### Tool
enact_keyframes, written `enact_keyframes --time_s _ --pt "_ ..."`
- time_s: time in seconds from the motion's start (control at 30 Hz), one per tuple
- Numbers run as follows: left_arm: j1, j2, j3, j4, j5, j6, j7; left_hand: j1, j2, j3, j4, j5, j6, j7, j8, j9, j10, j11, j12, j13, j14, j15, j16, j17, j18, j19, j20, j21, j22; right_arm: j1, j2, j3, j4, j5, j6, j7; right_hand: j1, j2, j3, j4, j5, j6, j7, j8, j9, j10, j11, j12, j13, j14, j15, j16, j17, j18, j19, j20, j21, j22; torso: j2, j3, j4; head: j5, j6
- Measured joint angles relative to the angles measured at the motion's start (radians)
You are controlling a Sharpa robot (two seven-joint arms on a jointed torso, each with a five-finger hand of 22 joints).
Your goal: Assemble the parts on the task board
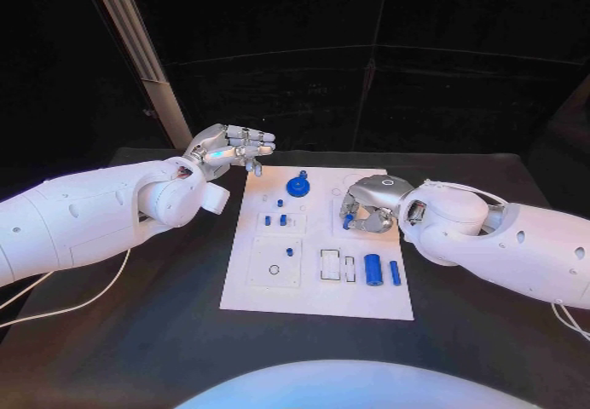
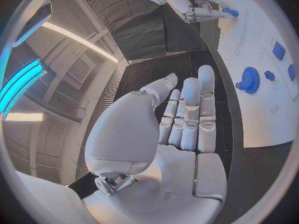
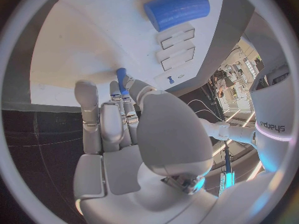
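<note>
Right hand (image 1: 369, 203) over the board's (image 1: 246, 281) right half, pinching a small blue peg (image 3: 121, 79); in the head view its fingers hide most of the peg. Left hand (image 1: 231, 146) off the board's far-left corner, fingers apart, holding nothing. Gear (image 1: 297, 185) lies between the hands; cylinder (image 1: 373, 269) nearer than the right hand.

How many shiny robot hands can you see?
2. The left hand hangs by the far left corner of the task board, holding nothing; the right hand is over the board, pinching a small blue part.
</note>
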State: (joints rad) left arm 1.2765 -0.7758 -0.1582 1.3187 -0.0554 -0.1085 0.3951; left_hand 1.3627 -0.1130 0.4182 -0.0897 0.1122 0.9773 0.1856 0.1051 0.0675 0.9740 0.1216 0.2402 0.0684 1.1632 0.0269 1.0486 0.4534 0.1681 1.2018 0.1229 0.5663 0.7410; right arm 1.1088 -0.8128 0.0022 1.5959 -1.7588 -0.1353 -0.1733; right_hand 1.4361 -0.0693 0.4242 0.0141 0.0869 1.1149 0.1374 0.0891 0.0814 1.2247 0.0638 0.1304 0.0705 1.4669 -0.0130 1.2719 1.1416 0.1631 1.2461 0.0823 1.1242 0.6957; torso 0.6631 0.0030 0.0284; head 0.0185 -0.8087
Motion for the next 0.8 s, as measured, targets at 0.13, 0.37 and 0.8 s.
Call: enact_keyframes --time_s 0.13,0.37,0.8 --pt "0.0 0.0 0.0 -0.002 0.0 0.0 0.0 0.0 0.0 0.0 0.0 0.0 0.0 0.0 0.0 0.0 0.0 0.0 0.004 0.0 0.0 0.0 0.0 -0.001 0.0 0.0 0.0 0.0 0.0 0.0 -0.03 0.001 0.038 0.017 -0.038 0.004 0.003 0.003 0.003 -0.003 -0.002 0.002 0.002 0.0 0.003 0.001 -0.001 0.0 0.001 0.0 0.0 0.0 0.0 0.0 0.0 0.0 0.0 0.002 -0.001 -0.0001 0.0 -0.001 0.001" --pt "0.0 0.0 0.0 -0.005 0.0 0.0 -0.001 0.0 0.0 0.0 0.0 0.0 0.0 0.0 0.0 0.0 0.0 0.0 0.004 0.0 0.0 0.0 0.0 -0.001 0.0 0.0 0.0 0.0 0.0 0.002 -0.061 0.028 0.108 0.066 -0.107 0.02 0.008 0.002 0.003 -0.003 -0.003 0.002 0.002 0.0 0.003 0.001 -0.001 -0.001 0.001 0.0 0.0 0.0 0.0 0.0 0.0 0.0 0.006 0.003 -0.002 -0.0003 0.0 -0.001 0.005" --pt "0.0 0.007 0.0 -0.007 0.0 0.0 -0.001 0.0 0.0 0.0 0.0 0.0 0.0 0.0 0.0 0.0 0.0 0.0 0.004 0.0 0.0 0.0 0.0 -0.001 0.0 0.0 0.0 0.0 0.0 -0.002 0.056 0.034 0.145 0.147 -0.142 0.063 0.008 0.002 0.009 -0.003 0.0 0.002 0.002 -0.004 0.002 0.001 -0.001 -0.009 0.001 0.0 0.0 0.0 -0.001 0.0 0.0 0.0 0.006 0.001 0.0 -0.0014 0.0015 0.023 0.0"
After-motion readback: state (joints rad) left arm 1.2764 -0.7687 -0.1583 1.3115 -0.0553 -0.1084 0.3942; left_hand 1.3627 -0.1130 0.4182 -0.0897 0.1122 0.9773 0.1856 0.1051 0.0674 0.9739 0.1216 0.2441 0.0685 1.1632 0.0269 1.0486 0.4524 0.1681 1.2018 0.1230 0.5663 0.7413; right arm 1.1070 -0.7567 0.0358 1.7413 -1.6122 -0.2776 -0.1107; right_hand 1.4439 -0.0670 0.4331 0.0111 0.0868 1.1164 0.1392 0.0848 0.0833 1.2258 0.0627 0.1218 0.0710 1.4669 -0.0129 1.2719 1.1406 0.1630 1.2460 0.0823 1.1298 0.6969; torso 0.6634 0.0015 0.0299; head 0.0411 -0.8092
